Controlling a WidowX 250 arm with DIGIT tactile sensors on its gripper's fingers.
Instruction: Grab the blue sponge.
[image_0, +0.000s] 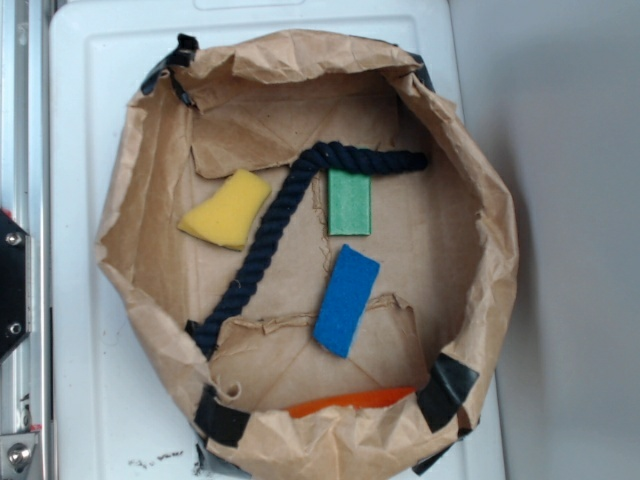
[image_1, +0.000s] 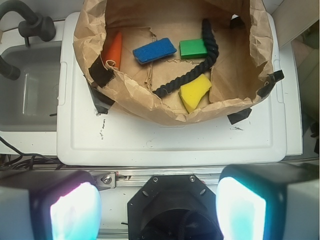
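Observation:
The blue sponge lies flat on the floor of a crumpled brown paper bag, a little right of its centre in the exterior view. My gripper shows only in the wrist view. It is open, its two pale fingers wide apart with nothing between them. It sits well back from the bag, over the robot's black base, far from the sponge.
Inside the bag also lie a green sponge, a yellow sponge, a dark navy rope and an orange piece. The bag stands on a white tray. A sink is beside it.

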